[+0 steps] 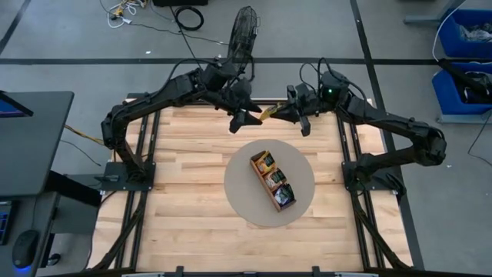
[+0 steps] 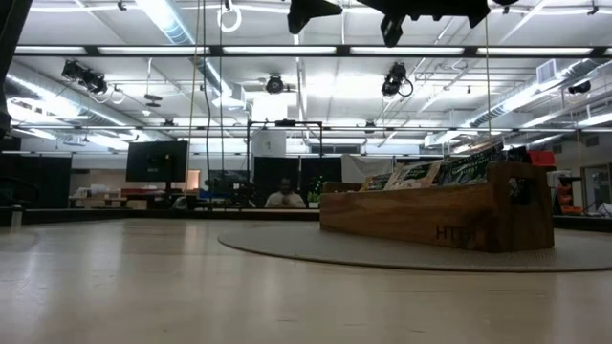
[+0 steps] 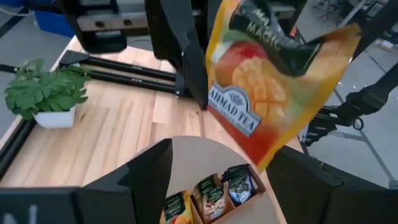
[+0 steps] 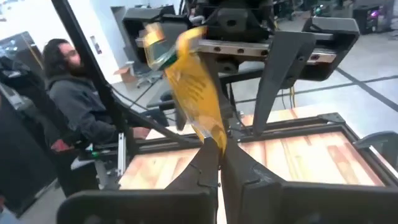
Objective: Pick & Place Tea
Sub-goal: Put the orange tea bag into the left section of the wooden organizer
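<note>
From above, the 2 arms met over the far edge of the table point(image 1: 184, 154), well clear of the round mat point(image 1: 242, 196) and the wooden tray point(image 1: 273, 179) holding other tea bags. The right gripper point(image 1: 283, 112) was clenched on an orange tea sachet point(image 1: 267, 112); the left gripper point(image 1: 244, 119) stood spread just beside it.

At table height, only the tray and mat showed, with both grippers high overhead.

The left wrist view showed the sachet point(image 3: 273, 81) hanging between its own spread fingers point(image 3: 149, 171), not yet pinched.

The right wrist view showed its fingers point(image 4: 208, 165) closed on the sachet's lower corner. A person sat beyond the table.

That corner hold looked thin: the sachet might swing, twist or slip during a handover, and fall outside the tray
</note>
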Available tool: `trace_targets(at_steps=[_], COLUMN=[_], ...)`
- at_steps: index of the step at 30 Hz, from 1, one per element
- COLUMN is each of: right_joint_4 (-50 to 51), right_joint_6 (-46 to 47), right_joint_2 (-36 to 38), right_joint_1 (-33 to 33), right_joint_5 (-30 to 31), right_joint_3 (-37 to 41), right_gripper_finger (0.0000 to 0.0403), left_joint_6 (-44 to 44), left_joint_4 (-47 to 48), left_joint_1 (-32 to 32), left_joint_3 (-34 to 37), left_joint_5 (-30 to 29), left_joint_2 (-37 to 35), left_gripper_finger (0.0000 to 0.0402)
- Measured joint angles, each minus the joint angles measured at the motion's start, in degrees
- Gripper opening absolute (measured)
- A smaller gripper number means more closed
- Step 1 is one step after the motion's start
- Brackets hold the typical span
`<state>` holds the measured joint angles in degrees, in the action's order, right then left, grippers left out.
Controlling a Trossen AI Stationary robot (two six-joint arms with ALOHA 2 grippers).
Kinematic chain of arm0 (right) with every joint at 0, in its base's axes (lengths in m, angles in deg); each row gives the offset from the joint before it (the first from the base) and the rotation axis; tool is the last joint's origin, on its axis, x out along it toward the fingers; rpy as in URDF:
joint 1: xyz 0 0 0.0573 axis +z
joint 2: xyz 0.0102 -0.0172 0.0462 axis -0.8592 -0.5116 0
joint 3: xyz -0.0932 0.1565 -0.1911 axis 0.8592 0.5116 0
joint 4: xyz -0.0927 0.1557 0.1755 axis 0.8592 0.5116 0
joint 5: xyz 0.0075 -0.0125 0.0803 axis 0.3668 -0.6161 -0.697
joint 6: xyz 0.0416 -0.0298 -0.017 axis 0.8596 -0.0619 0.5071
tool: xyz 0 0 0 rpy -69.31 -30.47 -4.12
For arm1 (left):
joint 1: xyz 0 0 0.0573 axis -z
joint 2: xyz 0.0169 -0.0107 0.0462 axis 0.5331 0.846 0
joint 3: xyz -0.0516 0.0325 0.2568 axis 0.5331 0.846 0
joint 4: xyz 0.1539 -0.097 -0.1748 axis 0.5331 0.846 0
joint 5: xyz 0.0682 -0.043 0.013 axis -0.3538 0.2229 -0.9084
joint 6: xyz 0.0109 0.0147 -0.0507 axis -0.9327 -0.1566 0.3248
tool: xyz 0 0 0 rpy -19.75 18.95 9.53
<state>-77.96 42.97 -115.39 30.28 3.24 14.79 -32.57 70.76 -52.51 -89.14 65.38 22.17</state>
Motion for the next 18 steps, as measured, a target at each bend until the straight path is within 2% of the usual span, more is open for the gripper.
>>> trace_targets(at_steps=[3,6,18], right_joint_4=[0.33,3.11,2.55], right_joint_6=[0.31,0.91,1.68], right_joint_2=[0.00,0.02,-0.02], right_joint_1=[0.76,1.03,1.03], right_joint_5=[1.03,3.04,3.47], right_joint_3=[0.00,-0.07,-0.04], right_gripper_finger=[0.0000,0.0000,0.0000], left_joint_6=[0.05,0.19,0.03], left_joint_4=[-0.87,-1.44,-1.44], left_joint_1=[-0.02,0.00,-0.09], left_joint_3=[0.00,0.00,0.00], left_joint_5=[0.00,0.02,0.04], left_joint_2=[0.00,0.00,0.00], left_gripper_finger=[0.0243,0.0217,0.0059])
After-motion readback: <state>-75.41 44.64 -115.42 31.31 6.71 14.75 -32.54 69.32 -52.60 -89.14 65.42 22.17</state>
